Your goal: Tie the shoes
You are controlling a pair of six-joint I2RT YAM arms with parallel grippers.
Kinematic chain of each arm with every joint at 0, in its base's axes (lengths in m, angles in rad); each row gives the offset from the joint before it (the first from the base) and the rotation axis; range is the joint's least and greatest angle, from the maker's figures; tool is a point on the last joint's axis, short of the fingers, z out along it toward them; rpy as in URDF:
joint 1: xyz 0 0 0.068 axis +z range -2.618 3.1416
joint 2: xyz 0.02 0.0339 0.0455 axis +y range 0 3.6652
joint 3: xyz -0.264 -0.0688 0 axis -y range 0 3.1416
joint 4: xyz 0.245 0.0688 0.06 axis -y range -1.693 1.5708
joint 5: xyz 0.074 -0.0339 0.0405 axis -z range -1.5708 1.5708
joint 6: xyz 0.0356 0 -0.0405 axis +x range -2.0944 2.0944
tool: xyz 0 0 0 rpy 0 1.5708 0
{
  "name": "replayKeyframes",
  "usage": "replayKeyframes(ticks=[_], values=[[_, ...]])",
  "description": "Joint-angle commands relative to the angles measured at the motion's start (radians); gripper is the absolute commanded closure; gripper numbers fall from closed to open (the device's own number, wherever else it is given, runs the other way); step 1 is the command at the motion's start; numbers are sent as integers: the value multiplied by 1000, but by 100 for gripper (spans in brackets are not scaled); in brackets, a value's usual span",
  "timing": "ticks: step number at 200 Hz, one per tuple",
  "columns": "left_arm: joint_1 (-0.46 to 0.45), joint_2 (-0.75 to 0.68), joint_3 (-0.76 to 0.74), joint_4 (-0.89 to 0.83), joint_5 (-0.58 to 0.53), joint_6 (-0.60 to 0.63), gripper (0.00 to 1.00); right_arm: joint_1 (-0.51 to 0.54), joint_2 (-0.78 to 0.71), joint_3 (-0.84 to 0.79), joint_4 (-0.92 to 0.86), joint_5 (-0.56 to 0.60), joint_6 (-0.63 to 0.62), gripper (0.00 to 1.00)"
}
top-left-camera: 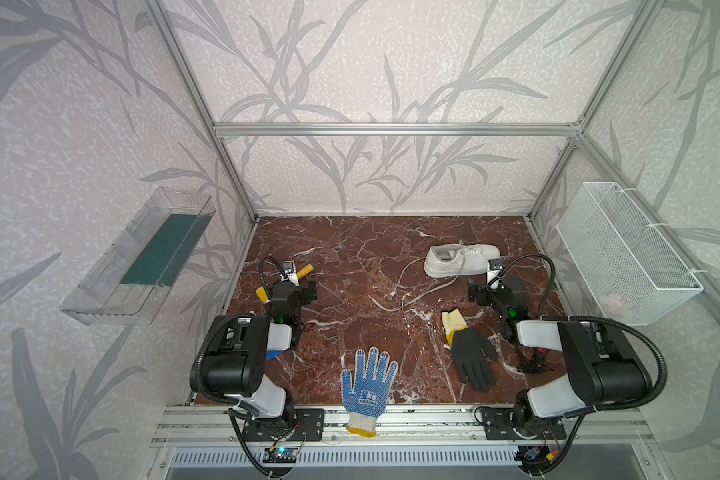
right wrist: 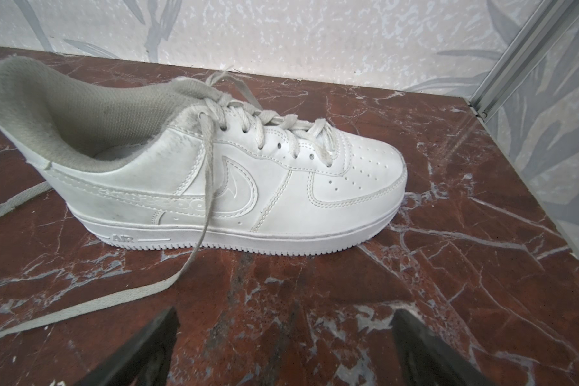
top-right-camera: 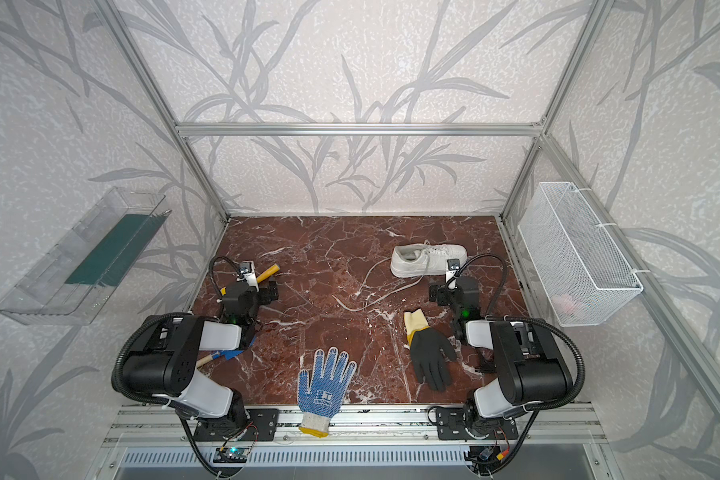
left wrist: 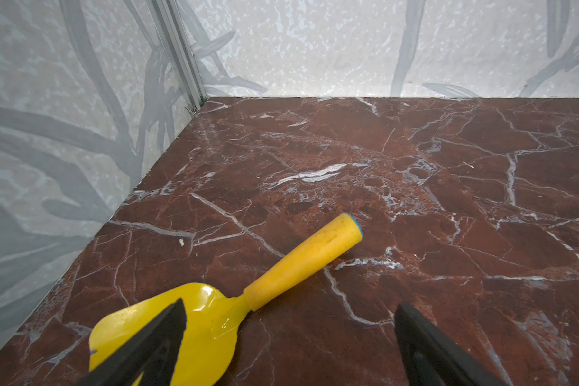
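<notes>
the white sneaker [top-left-camera: 460,259] stands upright on its sole at the rear right of the red marble table [top-left-camera: 350,249]. in both top views its long axis runs side to side along the back wall, toe toward the right-hand wall and open heel toward the middle. its laces [right wrist: 204,230] are untied: one drops over the near flank of the shoe and trails across the table toward the centre, another loops out from the heel end. your right pincer [right wrist: 286,314] sits just on the near side of the sneaker, by its toe half, jaws spread wide and gripping nothing. in the right wrist view you look square at the shoe's side, with bare table between pincer and sole. your left pincer [left wrist: 290,310] is well apart on the left side of the table, also splayed and empty, above a yellow trowel [left wrist: 214,320] whose handle points toward the back. one finger [left wrist: 154,341] crosses the blade in the left wrist view, and you cannot tell whether it touches. toward the front lie a blue-dotted white glove [top-left-camera: 368,378], its cuff overhanging the front edge, and a black glove with a yellow cuff [top-left-camera: 472,361] beside the right arm. a wire basket [top-left-camera: 624,257] hangs on the right wall, a clear tray [top-left-camera: 96,282] on the left.
</notes>
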Motion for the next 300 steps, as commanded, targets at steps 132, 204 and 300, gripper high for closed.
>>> replayKeyframes(ticks=[132, 204, 300], values=[[-22, -298, 329, -698, 88, -105, 1, 15, -157, 341, -676, 73, 183, 1], [-272, -281, 332, -718, 150, -272, 1, 183, -42, 733, -1146, 41, 285, 11], [-459, -84, 360, -525, 278, -362, 3, 235, 289, 1099, -1323, -149, 284, 53]])
